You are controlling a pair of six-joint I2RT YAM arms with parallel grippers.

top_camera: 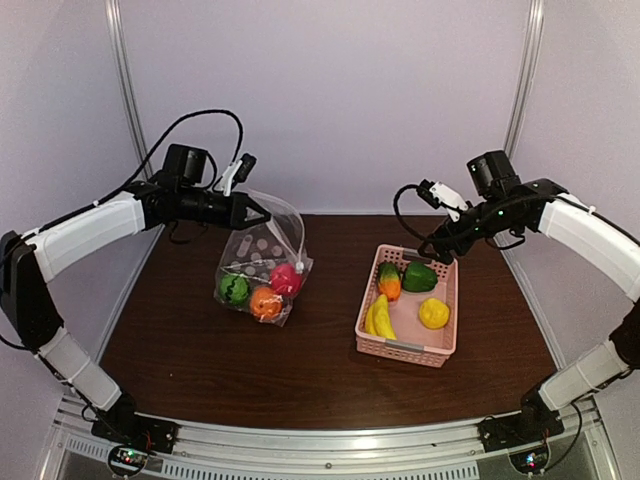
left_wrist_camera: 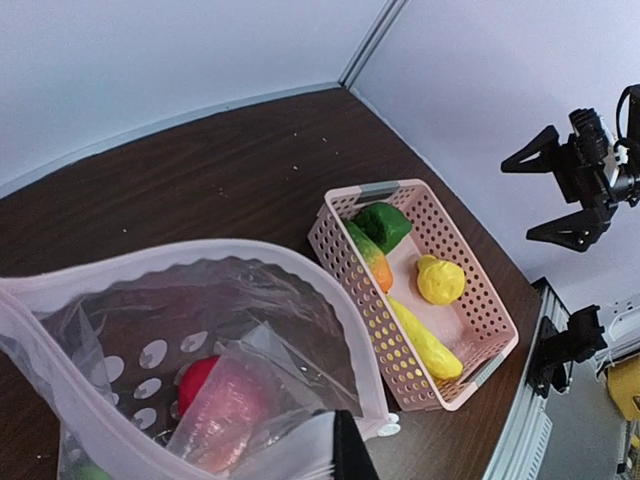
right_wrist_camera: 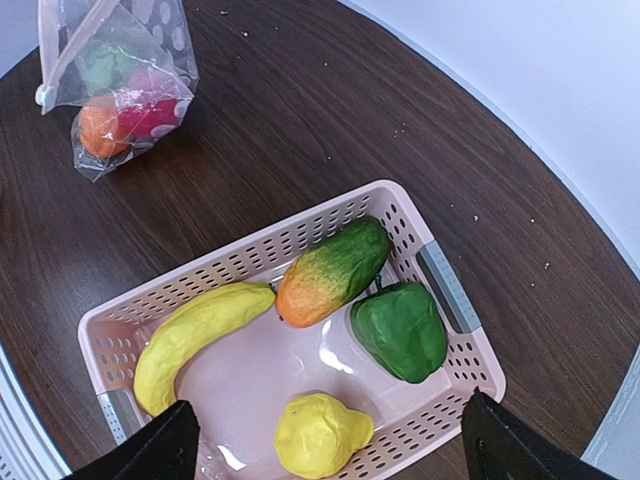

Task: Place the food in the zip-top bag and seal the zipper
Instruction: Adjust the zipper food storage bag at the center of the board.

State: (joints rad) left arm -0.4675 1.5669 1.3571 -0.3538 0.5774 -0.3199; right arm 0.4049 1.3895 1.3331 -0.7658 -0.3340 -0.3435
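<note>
bag (top_camera: 262,255) clamped at top in left hand (top_camera: 265,212) | right hand (top_camera: 440,252) spread wide over basket (top_camera: 400,350)

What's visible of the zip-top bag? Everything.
The zip-top bag is clear, crinkly plastic printed with white dots, with a whitish zipper strip along its mouth and a small white slider at one end. The mouth is open. The left gripper is shut on its top edge, holding it upright; its bottom seems to rest on the table, left of the pink basket and apart from it. Inside sit a green striped ball, an orange and a red apple.
</note>
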